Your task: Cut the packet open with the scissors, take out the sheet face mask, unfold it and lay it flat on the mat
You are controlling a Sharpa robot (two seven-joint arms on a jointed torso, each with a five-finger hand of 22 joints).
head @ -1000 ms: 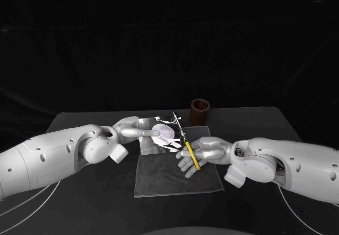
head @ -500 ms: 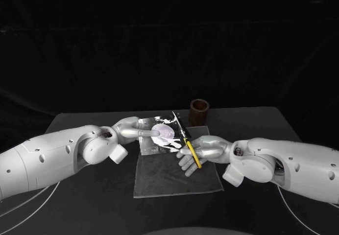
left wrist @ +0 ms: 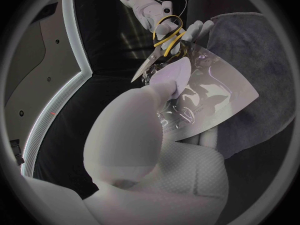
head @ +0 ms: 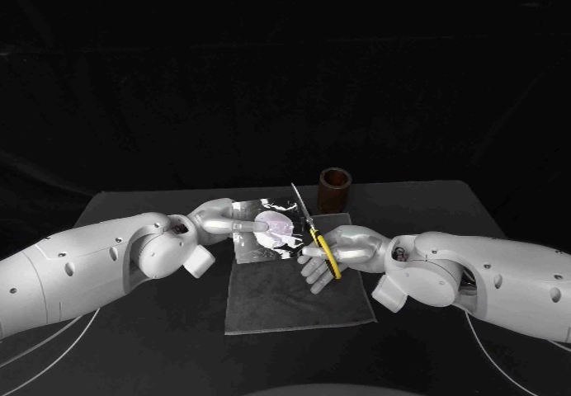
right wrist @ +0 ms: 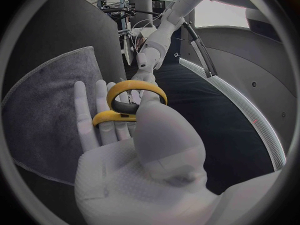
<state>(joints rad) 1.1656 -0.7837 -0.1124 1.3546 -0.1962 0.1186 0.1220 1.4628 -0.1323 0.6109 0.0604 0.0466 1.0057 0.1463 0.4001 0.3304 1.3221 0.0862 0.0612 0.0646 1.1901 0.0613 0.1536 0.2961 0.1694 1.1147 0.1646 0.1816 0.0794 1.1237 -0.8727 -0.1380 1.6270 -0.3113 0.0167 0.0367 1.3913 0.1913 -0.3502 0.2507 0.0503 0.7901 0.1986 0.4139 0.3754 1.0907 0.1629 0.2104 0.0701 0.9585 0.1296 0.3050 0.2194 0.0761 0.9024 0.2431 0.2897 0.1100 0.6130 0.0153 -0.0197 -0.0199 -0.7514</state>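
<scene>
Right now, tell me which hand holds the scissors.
The right hand: its fingers are through the yellow handles of the scissors. The left hand holds the shiny packet instead.

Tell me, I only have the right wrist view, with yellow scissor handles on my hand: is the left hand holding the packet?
Observer: Yes; the left hand holds the shiny silver foil packet up above the grey cloth mat.
Operator: Where do the blades sit?
Observer: The yellow-handled scissors in the right hand point up along the packet's edge nearest that hand, tips past its top.
Operator: Anything behind?
Observer: A brown cylindrical cup stands beyond the mat.
</scene>
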